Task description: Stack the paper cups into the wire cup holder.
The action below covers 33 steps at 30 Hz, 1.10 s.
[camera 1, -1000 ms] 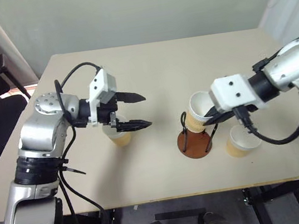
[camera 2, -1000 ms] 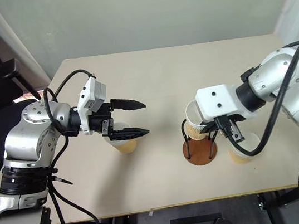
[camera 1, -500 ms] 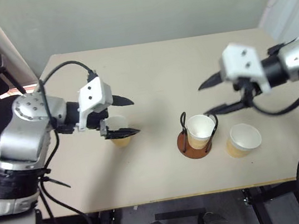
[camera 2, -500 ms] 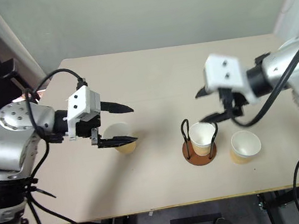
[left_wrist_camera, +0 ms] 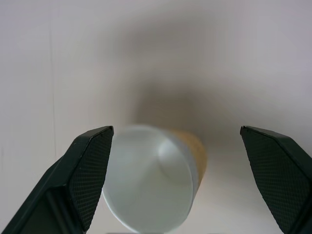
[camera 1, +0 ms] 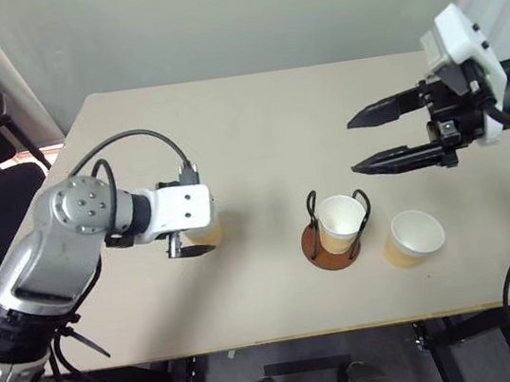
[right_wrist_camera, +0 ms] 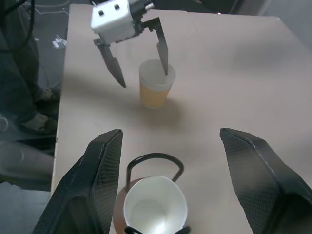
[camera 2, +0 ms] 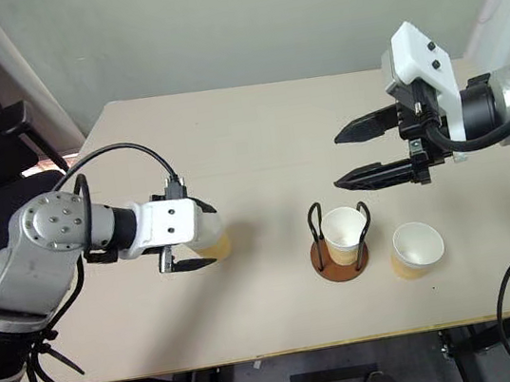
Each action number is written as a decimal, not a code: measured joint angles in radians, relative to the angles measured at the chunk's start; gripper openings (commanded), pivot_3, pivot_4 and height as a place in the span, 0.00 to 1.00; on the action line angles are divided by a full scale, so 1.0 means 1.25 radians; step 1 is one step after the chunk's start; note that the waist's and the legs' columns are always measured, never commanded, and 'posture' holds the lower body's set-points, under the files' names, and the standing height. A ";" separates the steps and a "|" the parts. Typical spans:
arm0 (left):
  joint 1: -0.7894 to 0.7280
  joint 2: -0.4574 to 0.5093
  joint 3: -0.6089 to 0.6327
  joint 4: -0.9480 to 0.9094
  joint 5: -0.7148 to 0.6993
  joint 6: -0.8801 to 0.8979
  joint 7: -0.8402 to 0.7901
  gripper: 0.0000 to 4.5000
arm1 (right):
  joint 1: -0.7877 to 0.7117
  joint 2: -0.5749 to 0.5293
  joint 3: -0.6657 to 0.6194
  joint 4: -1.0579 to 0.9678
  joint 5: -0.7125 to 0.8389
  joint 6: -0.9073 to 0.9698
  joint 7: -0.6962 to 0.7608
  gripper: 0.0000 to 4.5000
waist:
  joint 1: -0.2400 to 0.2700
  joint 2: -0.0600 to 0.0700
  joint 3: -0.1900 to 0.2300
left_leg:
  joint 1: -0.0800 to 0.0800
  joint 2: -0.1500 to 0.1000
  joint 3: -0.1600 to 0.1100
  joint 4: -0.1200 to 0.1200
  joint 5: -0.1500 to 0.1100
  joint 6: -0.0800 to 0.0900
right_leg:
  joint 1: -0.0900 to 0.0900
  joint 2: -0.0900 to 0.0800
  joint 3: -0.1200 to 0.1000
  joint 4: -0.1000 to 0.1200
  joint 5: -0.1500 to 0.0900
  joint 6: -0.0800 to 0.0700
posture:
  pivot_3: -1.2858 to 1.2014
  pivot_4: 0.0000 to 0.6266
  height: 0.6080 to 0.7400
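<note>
From the head cameras, the beige bench (camera 1: 256,133) carries the wire cup holder (camera 1: 332,242) near its front edge, a reddish-brown disc with two black loops standing upright and one paper cup (camera 1: 341,221) seated upright between them. A second paper cup (camera 1: 413,237) stands on the bench just beside the holder at its 3 o'clock, apart from it. A third paper cup (camera 2: 210,241) stands well away at the holder's 9 o'clock, with the left end effector (camera 2: 190,237) lowered around it, fingers spread wide on either side and not pressed to it. The right end effector (camera 1: 374,140) hangs above the bench at about 1 o'clock from the holder, pointing toward the robot's left, its two fingers (camera 1: 380,113) well apart and empty. In the left wrist view, the cup (left_wrist_camera: 153,183) on the left sits between the two black fingers (left_wrist_camera: 87,170), nearer one of them, its white inside facing the camera. In the right wrist view, that arm's own fingers (right_wrist_camera: 105,180) stand wide with the cup in the holder (right_wrist_camera: 155,207) between them, further down, and beyond it the left end effector (right_wrist_camera: 141,56) straddles the far cup (right_wrist_camera: 156,90).
</note>
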State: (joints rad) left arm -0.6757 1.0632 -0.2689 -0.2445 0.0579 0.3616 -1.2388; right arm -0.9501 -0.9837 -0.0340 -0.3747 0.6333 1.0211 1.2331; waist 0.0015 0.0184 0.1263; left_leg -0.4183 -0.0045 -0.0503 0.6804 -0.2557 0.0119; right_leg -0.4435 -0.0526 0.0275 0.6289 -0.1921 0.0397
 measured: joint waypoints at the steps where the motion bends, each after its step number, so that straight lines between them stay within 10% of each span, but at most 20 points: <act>1: 0.003 0.000 -0.004 0.009 0.015 -0.006 0.003 1.00 | 0.001 0.000 -0.003 0.000 0.009 0.001 -0.004 0.73 | 0.000 0.000 0.000 | 0.000 0.000 0.000 0.000 0.000 0.000 | 0.000 0.000 0.000 0.000 0.000 0.000 | 0.52 0.24 1.00; 15: 0.025 -0.030 -0.054 0.074 0.117 -0.052 0.003 1.00 | 0.044 -0.027 -0.022 0.002 0.073 -0.016 -0.020 0.73 | 0.000 0.000 0.000 | 0.000 0.000 0.000 0.000 -0.001 -0.001 | 0.000 0.000 0.000 0.000 0.000 0.000 | 0.52 0.24 1.00; 28: 0.011 -0.043 -0.048 0.141 0.047 -0.133 -0.109 0.04 | 0.123 -0.060 -0.046 0.020 0.084 -0.143 0.043 0.73 | 0.001 0.000 0.000 | -0.001 0.000 0.000 0.000 -0.001 0.000 | -0.001 0.000 0.000 0.000 0.002 0.004 | 0.52 0.24 1.00; 33: -0.026 -0.046 -0.018 0.141 -0.034 -0.104 -0.170 0.01 | 0.127 -0.077 -0.051 0.039 0.096 -0.158 0.078 0.73 | 0.001 0.000 0.000 | -0.001 0.000 0.000 0.000 -0.001 0.000 | -0.001 0.000 0.000 0.001 0.002 0.004 | 0.52 0.24 1.00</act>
State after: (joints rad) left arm -0.7085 1.0062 -0.2908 -0.0687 0.0156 0.2312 -1.4508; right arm -0.7918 -1.0796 -0.0973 -0.3261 0.7529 0.8234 1.3311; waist 0.0025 0.0183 0.1263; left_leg -0.4195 -0.0046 -0.0504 0.6808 -0.2569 0.0118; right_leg -0.4443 -0.0527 0.0271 0.6297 -0.1893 0.0446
